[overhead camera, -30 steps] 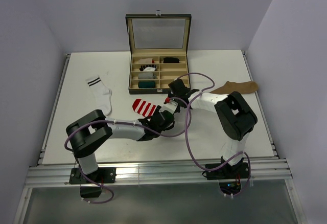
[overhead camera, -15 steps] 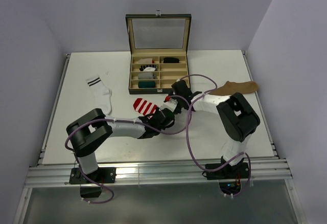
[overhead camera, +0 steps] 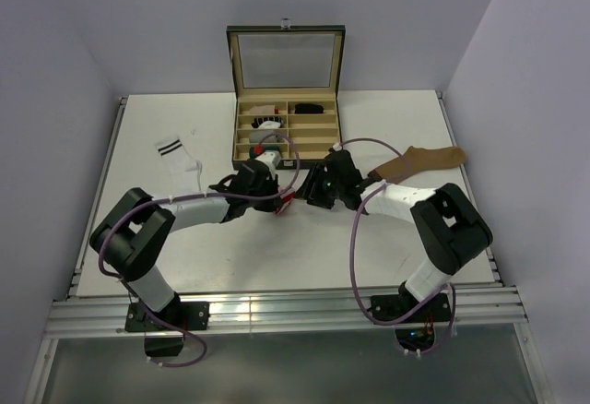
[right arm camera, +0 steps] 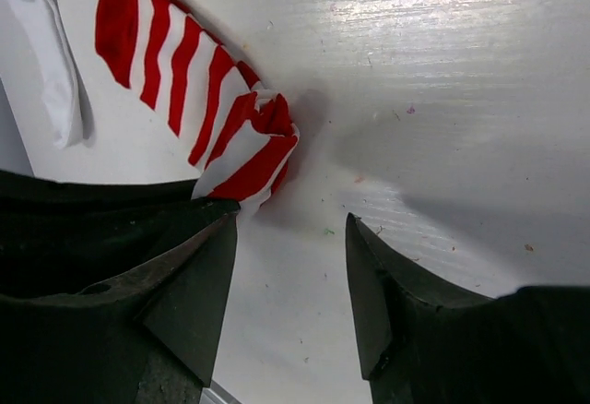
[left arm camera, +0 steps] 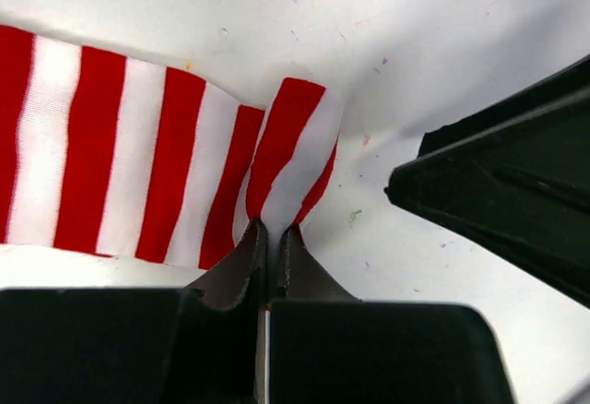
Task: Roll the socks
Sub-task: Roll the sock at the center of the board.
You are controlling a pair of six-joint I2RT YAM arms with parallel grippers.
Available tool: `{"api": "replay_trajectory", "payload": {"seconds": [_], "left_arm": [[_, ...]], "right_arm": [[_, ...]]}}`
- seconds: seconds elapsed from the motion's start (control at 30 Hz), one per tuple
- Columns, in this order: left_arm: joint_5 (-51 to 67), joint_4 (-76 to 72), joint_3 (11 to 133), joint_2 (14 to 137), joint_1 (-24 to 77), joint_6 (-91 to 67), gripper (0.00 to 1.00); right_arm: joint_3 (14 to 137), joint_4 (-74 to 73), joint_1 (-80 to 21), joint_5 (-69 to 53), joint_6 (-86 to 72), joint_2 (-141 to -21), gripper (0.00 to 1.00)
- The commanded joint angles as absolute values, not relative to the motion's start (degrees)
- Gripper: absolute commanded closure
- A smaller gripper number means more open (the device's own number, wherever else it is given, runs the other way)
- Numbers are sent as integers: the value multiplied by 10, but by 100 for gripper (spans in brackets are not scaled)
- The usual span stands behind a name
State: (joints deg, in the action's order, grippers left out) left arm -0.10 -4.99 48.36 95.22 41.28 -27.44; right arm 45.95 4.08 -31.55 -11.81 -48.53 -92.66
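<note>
Risks from here:
- The left fingers (left arm camera: 251, 249) are shut on a small pinch of the striped sock (left arm camera: 138, 173), just a fold at its edge. With so little cloth caught, my guess is a pull or a turn could slide it free.
- The rolled part is loose and only a turn or so deep. With nothing pressing on it, it may uncoil.
- The right fingers (right arm camera: 207, 266) stand apart and hold nothing. One tip is just beside the sock's bunched end; whether it touches, I cannot tell. A sideways move there could snag the cloth and drag it.
- Both wrists are crowded close at mid-bench (overhead camera: 369, 238), so a clash between them looks possible.

Sock: red and white stripes, thin knit, lying flat on the bench in front of the open box (overhead camera: 286, 61). One end is folded over into a small puckered lump. No face print shows in either wrist view. From above, the arms hide most of it.

The white sock (overhead camera: 180, 166) lies flat to the left and the tan sock (overhead camera: 424, 159) to the right, both well apart and unrolled.
</note>
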Motion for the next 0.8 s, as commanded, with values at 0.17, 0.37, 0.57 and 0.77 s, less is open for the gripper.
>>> {"api": "replay_trajectory", "payload": {"seconds": [0.17, 0.37, 0.57, 0.77], "left_arm": [[206, -155, 398, 954, 334, -443, 99], [230, -225, 340, 962, 299, -527, 99], [248, -235, 339, 995, 280, -547, 99], [244, -231, 335, 1005, 275, -554, 98]], "right_arm": [[432, 130, -311, -122, -510, -910, 42], [428, 175, -316, -141, -526, -940, 41], [431, 199, -322, -161, -533, -967, 40], [447, 217, -330, -182, -534, -1002, 39]]}}
